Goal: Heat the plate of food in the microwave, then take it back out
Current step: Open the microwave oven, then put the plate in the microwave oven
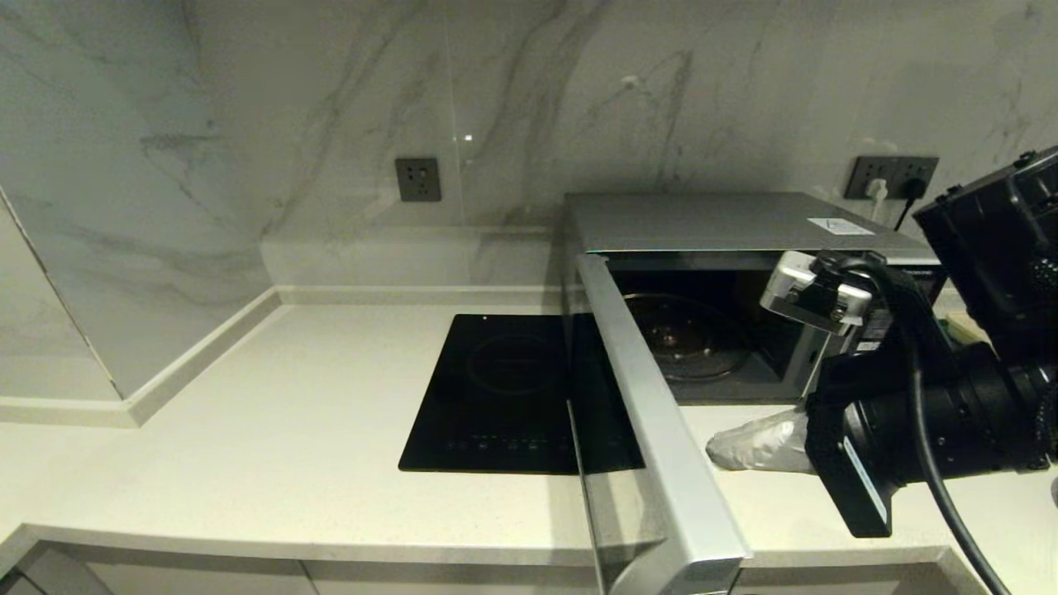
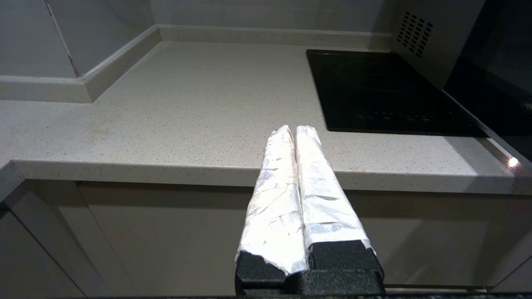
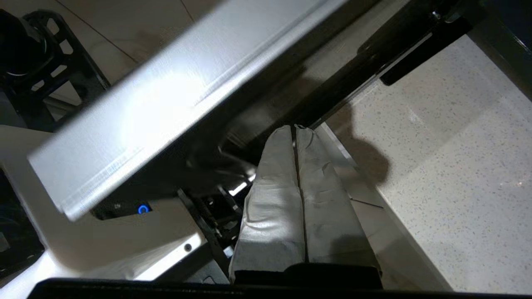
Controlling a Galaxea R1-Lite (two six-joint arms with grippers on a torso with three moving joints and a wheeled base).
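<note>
Silver microwave (image 1: pixel 727 223): door (image 1: pixel 661 438) swung wide, glass turntable (image 1: pixel 686 335) bare, plate of food unseen. Right gripper (image 1: pixel 756 442), fingers pressed together, empty, beside door's inner face. Left gripper (image 2: pixel 296 132) likewise closed, parked off counter (image 1: pixel 273 430).

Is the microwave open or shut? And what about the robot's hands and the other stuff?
Microwave: door swung wide open, cavity holds only the bare glass turntable, no plate in view.
Right gripper: fingers shut, empty, by the open door.
Left gripper: fingers shut, empty, parked at the counter edge.
Cooktop: bare, nothing on it.
Right wall socket: plugs in.
</note>
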